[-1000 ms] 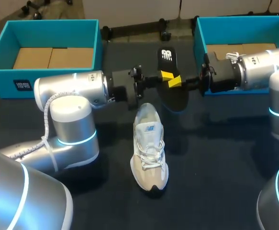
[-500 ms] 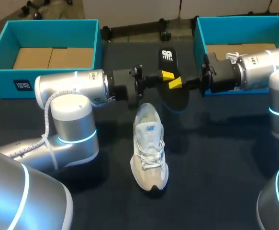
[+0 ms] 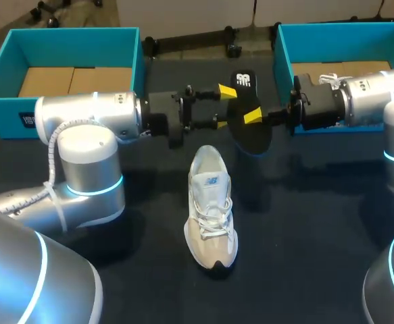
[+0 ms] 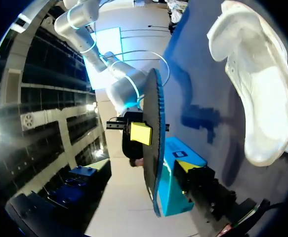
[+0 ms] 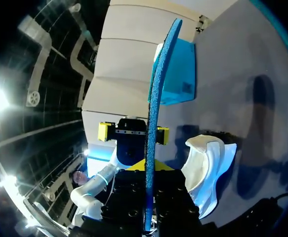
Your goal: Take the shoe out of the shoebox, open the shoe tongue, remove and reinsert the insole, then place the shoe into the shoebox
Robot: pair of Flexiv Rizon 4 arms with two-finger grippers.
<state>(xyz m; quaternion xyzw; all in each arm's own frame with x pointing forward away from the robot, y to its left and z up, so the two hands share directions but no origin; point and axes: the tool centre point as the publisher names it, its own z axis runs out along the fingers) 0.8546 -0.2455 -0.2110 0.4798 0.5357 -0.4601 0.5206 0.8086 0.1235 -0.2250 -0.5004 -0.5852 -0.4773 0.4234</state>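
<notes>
My right claw point(image 3: 253, 116) is clamped on the insole point(image 3: 252, 137), holding it roughly flat above the sneaker point(image 3: 211, 206) on the tabletop point(image 3: 311, 229). My left claw point(image 3: 222, 108) gapes wide beside it. The insole looks light and floppy, so I'd grip mid-length.

Overhead view; opposed wrist close-ups of insole point(image 3: 254, 137)

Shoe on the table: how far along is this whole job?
Done: the shoe is out on the table, and its insole is out. In hand: the right claw grips the insole above the table, the left claw open beside it. Left: slide the insole back in, then put the shoe in a blue box.
</notes>
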